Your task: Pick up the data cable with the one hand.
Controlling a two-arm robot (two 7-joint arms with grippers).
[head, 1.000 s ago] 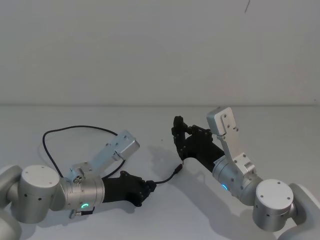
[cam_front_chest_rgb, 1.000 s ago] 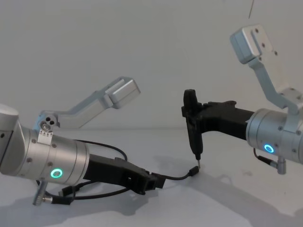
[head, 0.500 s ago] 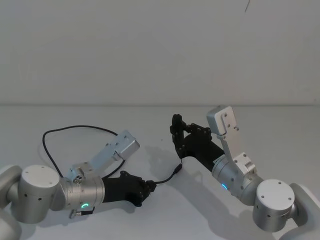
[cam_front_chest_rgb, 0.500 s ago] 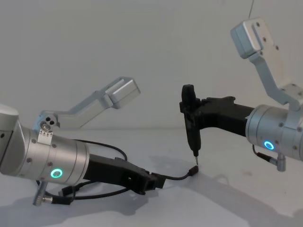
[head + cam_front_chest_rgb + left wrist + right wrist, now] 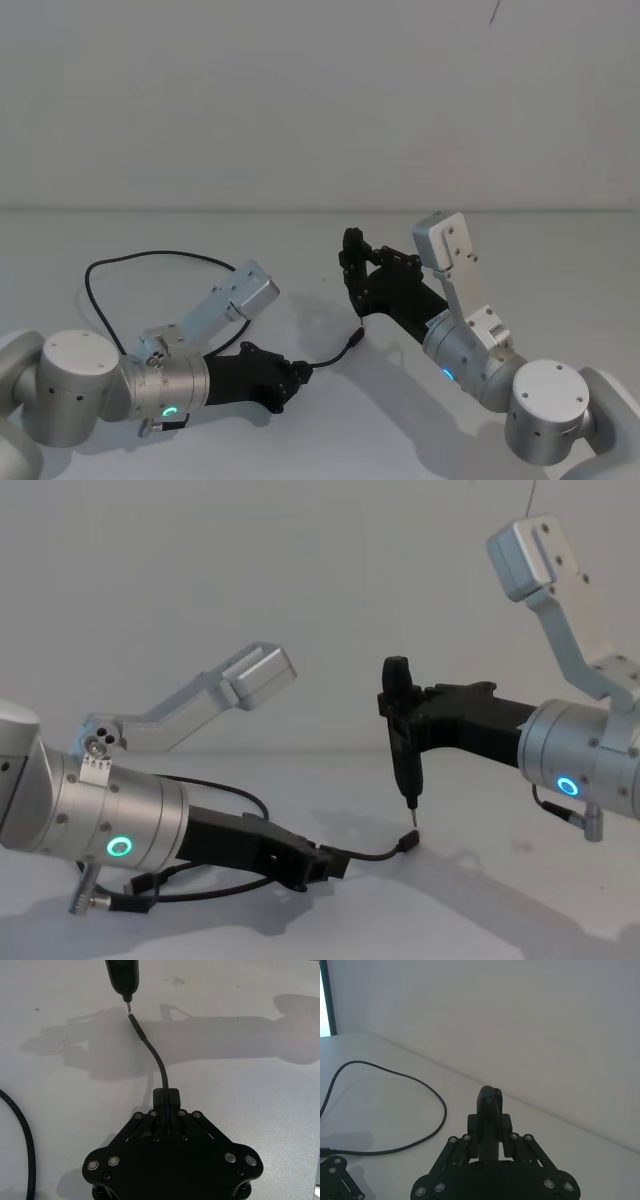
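White table [image 5: 560, 270], cable [image 5: 150, 258] partly arm-hidden

You have open tabletop [image 5: 300, 440] all round the left gripper [image 5: 300, 372], which is clamped on the data cable [image 5: 333, 357]. Ahead of it, the pen-like tool [image 5: 402, 750] gripped by the right gripper [image 5: 392, 712] hangs just above the cable's free plug [image 5: 407, 841], blocking that way. Behind your left arm the cable's wide loop [image 5: 150, 257] lies across the table
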